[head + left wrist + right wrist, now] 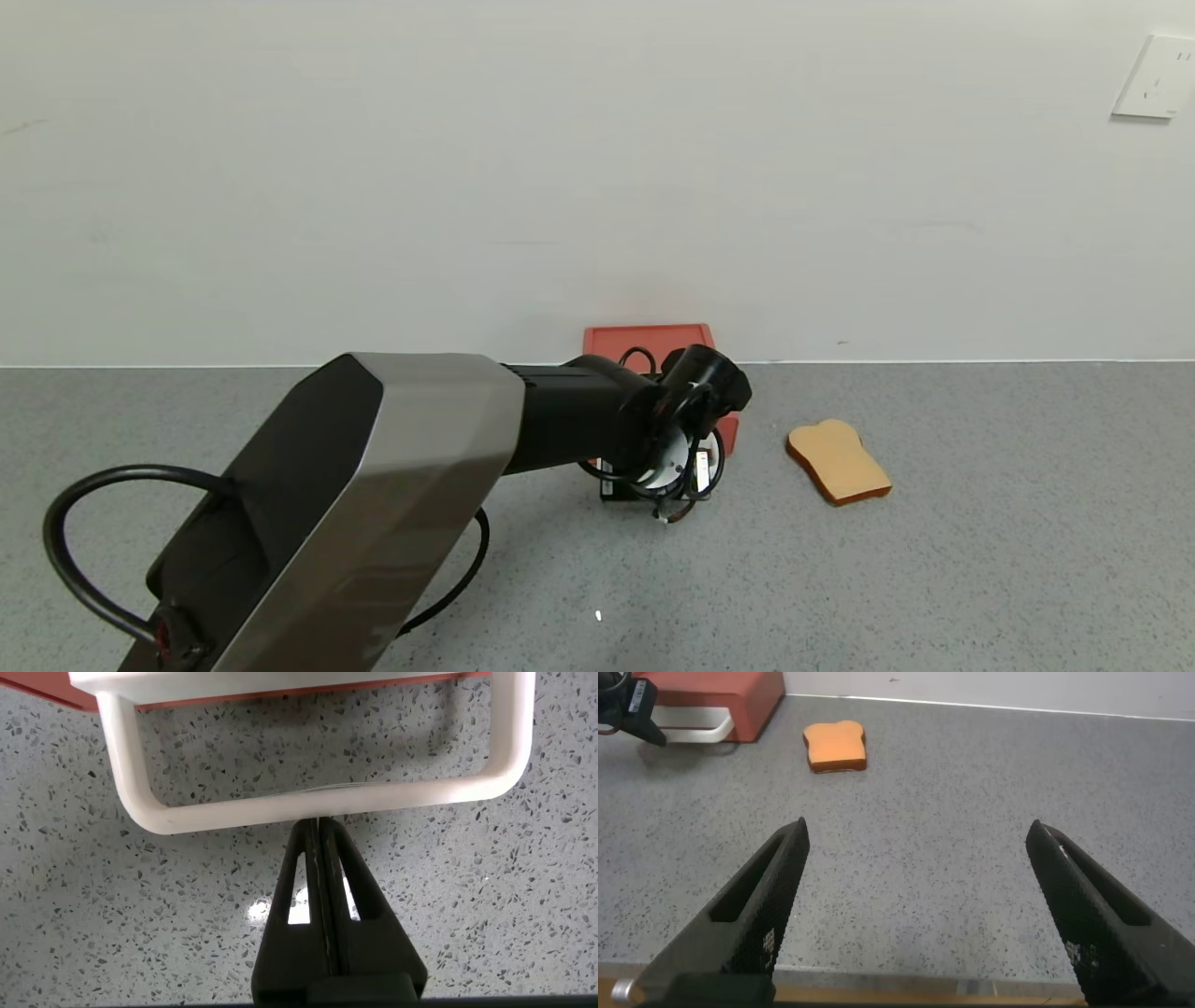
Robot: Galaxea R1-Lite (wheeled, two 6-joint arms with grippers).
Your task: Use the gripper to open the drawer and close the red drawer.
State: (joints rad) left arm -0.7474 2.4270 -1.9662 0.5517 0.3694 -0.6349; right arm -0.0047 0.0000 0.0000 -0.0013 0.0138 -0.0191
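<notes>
Left gripper (322, 826) meeting the white loop handle (318, 803) of a coral-red drawer (653, 341) on a grey speckled countertop (934, 579).

Seen from the head camera, the drawer box is sitting against the white wall at about 12 o'clock, mostly hidden behind the left arm (392, 485), which is reaching in from 7 o'clock. In the left wrist view, the black pointed fingers (350, 896) are pressing together, their tips sitting right at the handle's front bar; whether they are pinching it cannot be told. A tan toast slice (837, 460) is lying at about 3 o'clock from the drawer, near but apart. A white wall socket (1155, 77) is showing at 1 o'clock. The right gripper (915, 905) is hovering well above the counter, well apart from the drawer, its fingers spreading wide with nothing between them.
</notes>
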